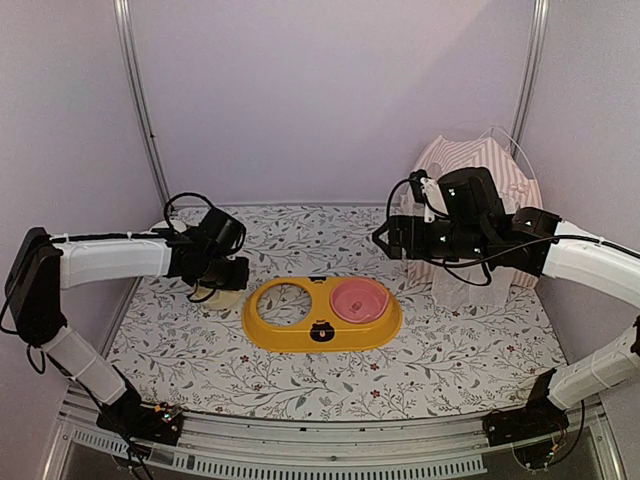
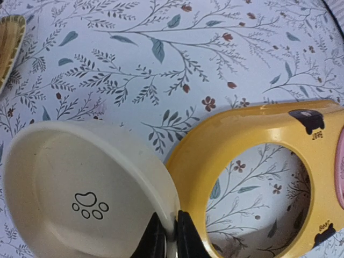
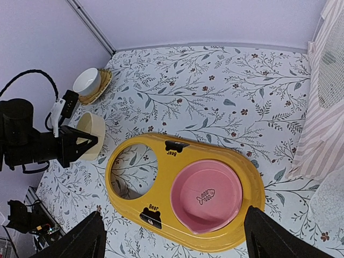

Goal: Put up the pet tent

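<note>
Left of the feeder (image 2: 215,145), the left gripper (image 2: 171,236) pinches a bowl (image 2: 70,183) by its rim (paw print inside). The right gripper (image 1: 388,240) is open above the feeder, the tent (image 1: 470,165) further right.

Wearing white covers (image 1: 110,258) over black joints (image 1: 215,242), trailing thin black cables (image 3: 33,71), ending in black fingers (image 3: 75,242).

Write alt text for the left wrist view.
The left tool pinches the rim of a cream bowl with a paw print inside. Beside it lies a yellow feeder with one empty round hole, on a floral cloth.
</note>
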